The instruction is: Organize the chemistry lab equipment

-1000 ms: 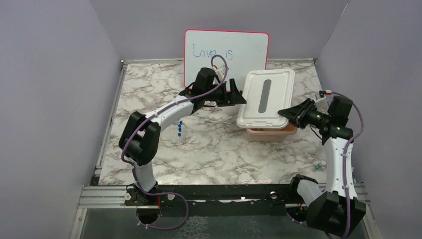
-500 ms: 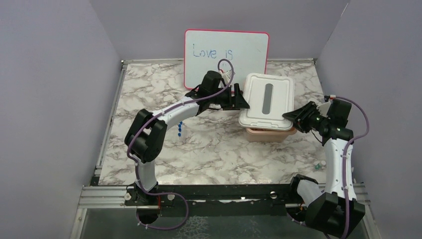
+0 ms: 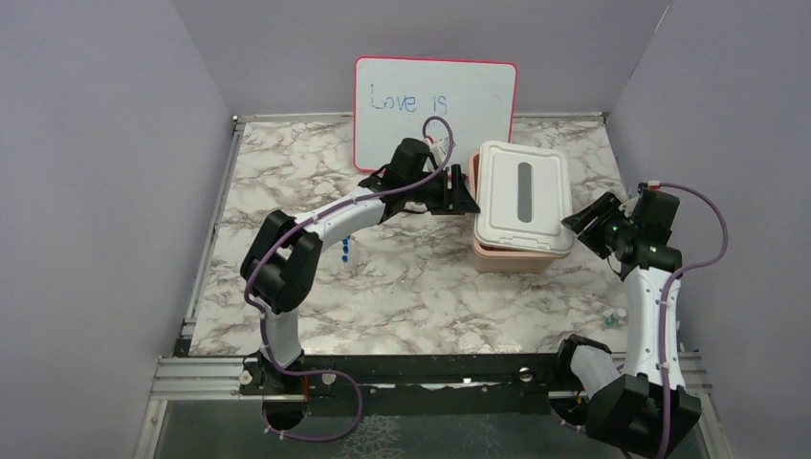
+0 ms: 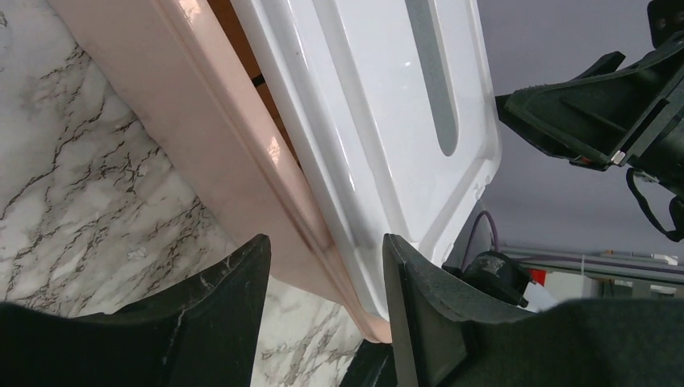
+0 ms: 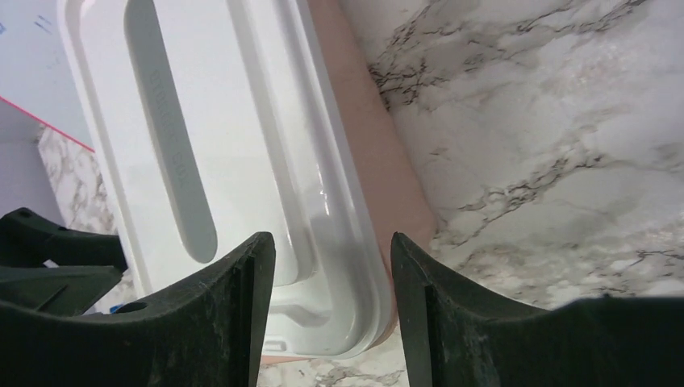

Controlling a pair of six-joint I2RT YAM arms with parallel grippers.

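Observation:
The white lid (image 3: 521, 196) lies on the pink tub (image 3: 516, 256) at the table's back right. My left gripper (image 3: 466, 196) is at the tub's left side. In the left wrist view it (image 4: 327, 274) is open, with the tub's rim (image 4: 185, 105) and a corner of the lid (image 4: 379, 97) between its jaws. My right gripper (image 3: 579, 227) is at the lid's right edge. In the right wrist view it (image 5: 331, 266) is open and straddles the lid's corner (image 5: 242, 145) without gripping it. About four blue-capped tubes (image 3: 345, 246) lie on the marble under the left arm.
The pink-framed whiteboard (image 3: 435, 96) leans on the back wall just behind the left gripper. A small clear item (image 3: 613, 316) lies near the table's right edge beside the right arm. Purple walls close in both sides.
The lid was tilted and skewed over the tub; now it sits squarer on it. The right gripper opened, let go and drew back right. The left gripper moved to the tub and narrowed.

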